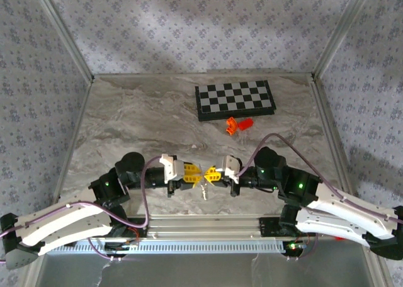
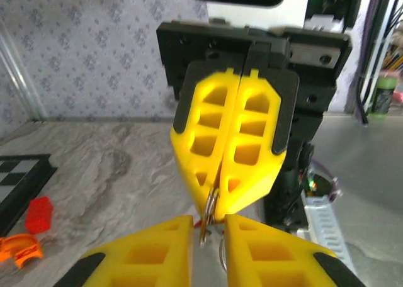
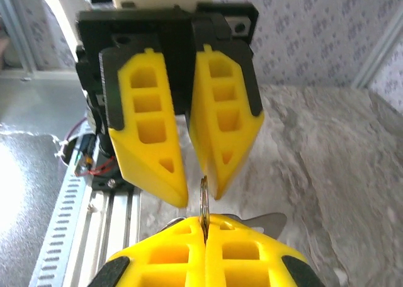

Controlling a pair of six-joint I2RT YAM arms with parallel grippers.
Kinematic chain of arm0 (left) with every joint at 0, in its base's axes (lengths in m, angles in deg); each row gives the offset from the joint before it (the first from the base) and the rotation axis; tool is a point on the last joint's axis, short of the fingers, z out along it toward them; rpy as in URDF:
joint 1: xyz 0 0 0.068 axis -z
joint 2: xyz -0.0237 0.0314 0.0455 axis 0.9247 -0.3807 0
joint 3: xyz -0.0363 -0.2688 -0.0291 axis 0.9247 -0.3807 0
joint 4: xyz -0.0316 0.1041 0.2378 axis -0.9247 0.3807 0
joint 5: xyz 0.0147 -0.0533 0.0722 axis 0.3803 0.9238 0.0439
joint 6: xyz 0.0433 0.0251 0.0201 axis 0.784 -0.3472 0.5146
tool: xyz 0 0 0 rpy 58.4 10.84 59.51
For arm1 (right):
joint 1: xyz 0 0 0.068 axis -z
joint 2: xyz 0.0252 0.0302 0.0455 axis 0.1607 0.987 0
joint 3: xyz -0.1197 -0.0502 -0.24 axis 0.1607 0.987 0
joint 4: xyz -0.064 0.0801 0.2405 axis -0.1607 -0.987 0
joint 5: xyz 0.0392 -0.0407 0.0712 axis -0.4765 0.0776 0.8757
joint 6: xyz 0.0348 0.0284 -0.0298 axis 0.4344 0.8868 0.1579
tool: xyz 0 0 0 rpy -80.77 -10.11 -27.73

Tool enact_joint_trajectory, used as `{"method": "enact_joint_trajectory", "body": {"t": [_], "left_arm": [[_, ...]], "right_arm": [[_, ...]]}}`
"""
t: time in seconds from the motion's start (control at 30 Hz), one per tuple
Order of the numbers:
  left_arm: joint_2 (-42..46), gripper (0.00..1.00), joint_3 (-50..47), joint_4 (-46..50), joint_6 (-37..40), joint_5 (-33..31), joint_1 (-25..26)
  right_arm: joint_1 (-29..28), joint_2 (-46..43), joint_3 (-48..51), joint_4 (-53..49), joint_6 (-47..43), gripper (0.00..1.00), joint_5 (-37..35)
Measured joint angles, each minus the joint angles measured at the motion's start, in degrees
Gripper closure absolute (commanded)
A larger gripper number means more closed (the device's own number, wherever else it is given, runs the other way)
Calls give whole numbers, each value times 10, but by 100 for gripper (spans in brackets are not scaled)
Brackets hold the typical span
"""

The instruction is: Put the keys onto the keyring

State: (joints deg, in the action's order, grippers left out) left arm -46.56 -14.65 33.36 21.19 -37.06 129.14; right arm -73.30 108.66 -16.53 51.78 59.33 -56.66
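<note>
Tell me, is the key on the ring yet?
I can't see that it is. Done: the keyring is held up off the table, pinched in the shut right gripper. In hand: the left gripper, fingers open, sits around the ring's edge. A small silvery piece dangles beneath them, too small to tell whether it is threaded on. So the threading probably remains.

Left gripper and right gripper meet tip to tip, a thin metal ring bridging them, leaving no passage between. Grey marble tabletop lies bare from 9 to 12 o'clock. At 1 o'clock stand small orange plastic pieces, beyond them a black-and-white chessboard.
</note>
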Motion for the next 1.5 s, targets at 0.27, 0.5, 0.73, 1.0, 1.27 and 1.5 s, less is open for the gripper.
{"method": "enact_joint_trajectory", "body": {"t": [0.27, 0.5, 0.73, 1.0, 1.27, 1.5], "left_arm": [[-6, 74, 72, 109, 45, -38, 0], [-34, 70, 95, 146, 64, -39, 0], [-58, 71, 96, 156, 72, -35, 0], [-81, 74, 103, 156, 79, -32, 0], [-94, 85, 105, 157, 84, -26, 0], [-96, 100, 105, 160, 88, -17, 1]], "right_arm": [[0, 29, -68, -104, -24, 100, -45], [0, 54, -91, -151, -28, 100, -51], [-2, 72, -112, -180, -28, 100, -47], [-5, 86, -120, -189, -30, 100, -38], [-5, 94, -120, -189, -30, 100, -34], [-5, 94, -120, -190, -30, 100, -36]]}}
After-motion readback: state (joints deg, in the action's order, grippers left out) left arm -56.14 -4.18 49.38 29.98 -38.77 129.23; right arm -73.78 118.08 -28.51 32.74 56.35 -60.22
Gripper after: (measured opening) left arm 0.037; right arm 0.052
